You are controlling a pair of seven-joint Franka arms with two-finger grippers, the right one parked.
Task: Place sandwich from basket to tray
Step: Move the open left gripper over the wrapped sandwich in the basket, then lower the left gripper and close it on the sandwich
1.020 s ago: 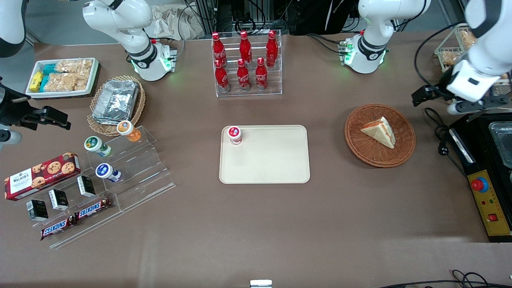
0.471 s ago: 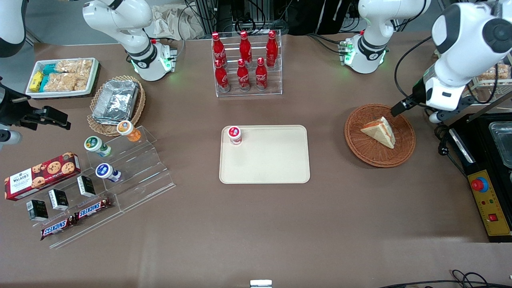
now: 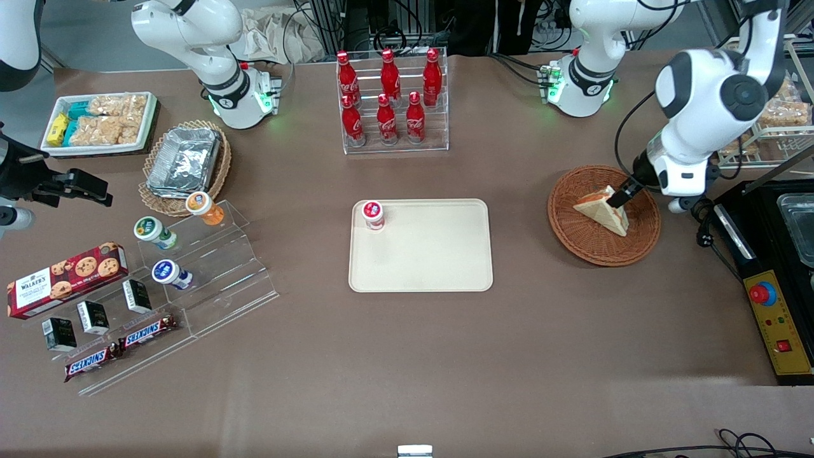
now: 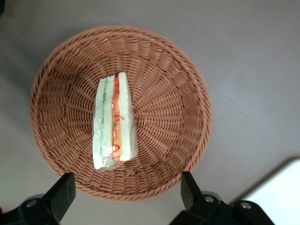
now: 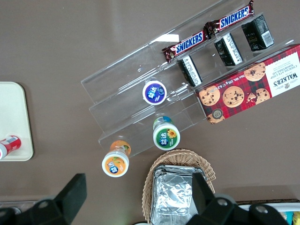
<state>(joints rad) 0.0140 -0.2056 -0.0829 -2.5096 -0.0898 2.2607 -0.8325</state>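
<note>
The sandwich (image 3: 601,210), a white bread wedge with red-orange and green filling, lies in the round reddish-brown wicker basket (image 3: 575,229) toward the working arm's end of the table. In the left wrist view the sandwich (image 4: 114,123) lies on its side in the basket (image 4: 164,93). My left gripper (image 3: 620,196) hangs above the basket over the sandwich; in the left wrist view the gripper (image 4: 124,190) is open and empty, its fingers (image 4: 61,192) wide apart over the basket's rim. The cream-beige tray (image 3: 439,261) lies at the table's middle.
A small red-capped cup (image 3: 372,214) stands on the tray's corner. A rack of red cola bottles (image 3: 391,102) stands farther from the camera. A black appliance with a red button (image 3: 772,299) sits beside the basket. Snack shelves (image 3: 191,280) and a foil container's basket (image 3: 184,162) lie toward the parked arm's end.
My left gripper has come down over the basket, above the sandwich. The sandwich and basket have not moved.
</note>
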